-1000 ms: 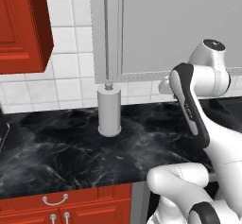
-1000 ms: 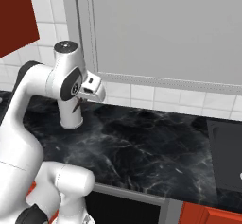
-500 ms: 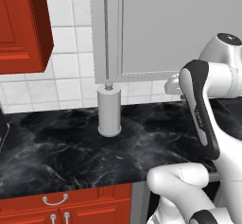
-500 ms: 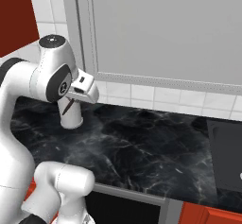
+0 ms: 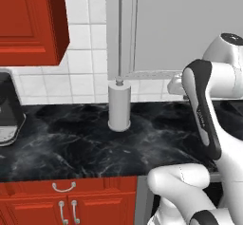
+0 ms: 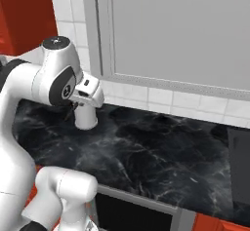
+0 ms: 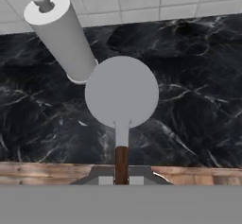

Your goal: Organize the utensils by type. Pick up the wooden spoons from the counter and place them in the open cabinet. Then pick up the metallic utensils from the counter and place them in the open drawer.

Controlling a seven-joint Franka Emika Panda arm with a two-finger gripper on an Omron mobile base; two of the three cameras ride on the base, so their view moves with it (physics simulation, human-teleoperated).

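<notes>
My gripper point(image 7: 121, 178) is shut on the brown handle of a metallic utensil point(image 7: 121, 93), whose pale round bowl points away from the hand over the black counter point(image 7: 198, 100). From the right base the gripper point(image 6: 73, 109) hangs in front of a white paper towel roll point(image 6: 86, 118), above the counter point(image 6: 161, 152). From the left base the hand is tucked behind the forearm, right of the roll point(image 5: 119, 106). The wooden spoons, the open cabinet and the open drawer are out of view.
The towel roll point(image 7: 61, 36) stands upright near the tiled wall. A dark coffee machine point(image 5: 7, 115) sits at the counter's left end under a red wall cabinet point(image 5: 28, 20). A large grey panel point(image 5: 190, 24) hangs above. Red fronts with silver handles point(image 5: 64, 187) run below.
The arm's upper joints have swung toward the right of the left base view. The hand stays by the towel roll, still shut on the utensil.
</notes>
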